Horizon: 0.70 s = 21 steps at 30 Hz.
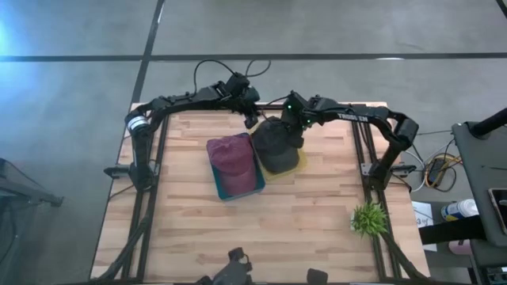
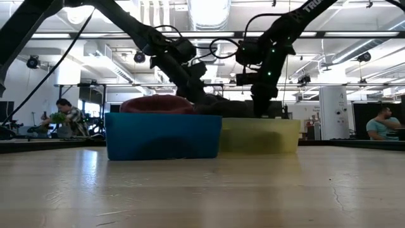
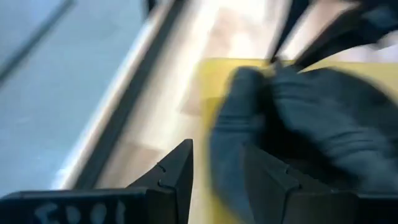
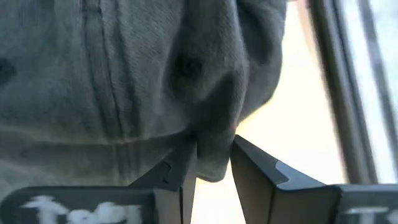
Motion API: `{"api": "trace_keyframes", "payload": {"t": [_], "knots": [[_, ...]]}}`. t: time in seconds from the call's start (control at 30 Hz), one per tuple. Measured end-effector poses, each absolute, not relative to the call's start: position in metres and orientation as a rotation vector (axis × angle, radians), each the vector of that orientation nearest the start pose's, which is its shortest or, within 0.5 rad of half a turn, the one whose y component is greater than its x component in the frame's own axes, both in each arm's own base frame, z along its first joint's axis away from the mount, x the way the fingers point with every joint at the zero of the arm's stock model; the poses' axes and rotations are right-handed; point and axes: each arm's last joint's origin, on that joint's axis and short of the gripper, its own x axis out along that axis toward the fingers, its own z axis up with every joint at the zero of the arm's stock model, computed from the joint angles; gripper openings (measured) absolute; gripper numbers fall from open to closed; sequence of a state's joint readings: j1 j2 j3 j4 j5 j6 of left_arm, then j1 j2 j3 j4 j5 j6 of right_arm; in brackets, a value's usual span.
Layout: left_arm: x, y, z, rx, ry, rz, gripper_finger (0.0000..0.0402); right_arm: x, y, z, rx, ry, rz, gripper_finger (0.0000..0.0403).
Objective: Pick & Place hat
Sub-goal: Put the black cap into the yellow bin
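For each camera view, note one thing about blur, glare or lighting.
High view: evenly lit and sharp, pale glare on the floor. Low view: bright ceiling lights leave the blue bin front in shade. Left wrist view: motion-smeared dark hat. Right wrist view: hat fabric sharp, washed-out brightness beyond.

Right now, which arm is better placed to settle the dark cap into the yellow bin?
Right. The right gripper is already around the dark cap's fabric over the yellow bin. The left gripper is open at the cap's edge, holding nothing.
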<state>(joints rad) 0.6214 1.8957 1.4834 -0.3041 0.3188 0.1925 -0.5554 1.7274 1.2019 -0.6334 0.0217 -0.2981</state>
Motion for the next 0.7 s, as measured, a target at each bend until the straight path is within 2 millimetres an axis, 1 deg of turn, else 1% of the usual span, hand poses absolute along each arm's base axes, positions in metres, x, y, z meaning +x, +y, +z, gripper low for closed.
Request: {"api": "trace_keyframes", "payload": {"t": [0.07, 0.13, 0.2, 0.37, 0.5, 0.57, 0.63, 0.7], "knots": [[0.348, 0.244, 0.248, -0.121, 0.681, 0.289, 0.0124, 0.289, -0.181, 0.208, 0.012, 1.197, -0.326, 0.0089], [0.344, 0.248, 0.25, -0.123, 0.697, 0.316, 0.0124, 0.287, -0.181, 0.21, -0.031, 1.224, -0.335, 0.0088], [0.342, 0.249, 0.256, -0.121, 0.693, 0.324, 0.0124, 0.285, -0.181, 0.213, -0.079, 1.256, -0.354, 0.009], [0.334, 0.245, 0.282, -0.089, 0.634, 0.343, 0.0124, 0.278, -0.18, 0.227, -0.181, 1.279, -0.377, 0.0089], [0.323, 0.238, 0.307, -0.057, 0.576, 0.358, 0.0124, 0.269, -0.172, 0.251, -0.218, 1.226, -0.406, 0.0081], [0.319, 0.234, 0.318, -0.048, 0.541, 0.361, 0.0124, 0.266, -0.169, 0.259, -0.203, 1.18, -0.389, 0.0078], [0.317, 0.232, 0.324, -0.06, 0.52, 0.362, 0.0124, 0.264, -0.166, 0.256, -0.175, 1.171, -0.344, 0.0077], [0.317, 0.231, 0.324, -0.08, 0.515, 0.34, 0.0124, 0.264, -0.166, 0.245, -0.159, 1.193, -0.319, 0.0079]]}}
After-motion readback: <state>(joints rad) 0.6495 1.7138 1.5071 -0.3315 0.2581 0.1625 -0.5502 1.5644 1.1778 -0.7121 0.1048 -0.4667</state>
